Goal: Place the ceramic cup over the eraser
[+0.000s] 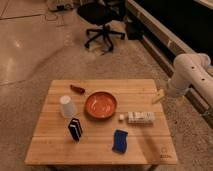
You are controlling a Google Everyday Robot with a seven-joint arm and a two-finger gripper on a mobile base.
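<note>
I see a wooden table filling the near half of my view, with a black office chair well beyond it on the far floor. The white robot arm comes in from the right, and its gripper hangs at the table's right edge, well apart from everything on the table. I cannot tell whether it is released or clenched, and I see nothing in it.

An orange-red bowl sits near the table's middle. To its right and slightly nearer lies a long white bottle. A blue rectangular block lies nearer still, toward the front edge.

The ceramic cup stands left of the bowl, just beside it. The eraser stands upright just near-right of the cup, close to it but apart. A small dark red object lies at the far side, beyond the cup.
</note>
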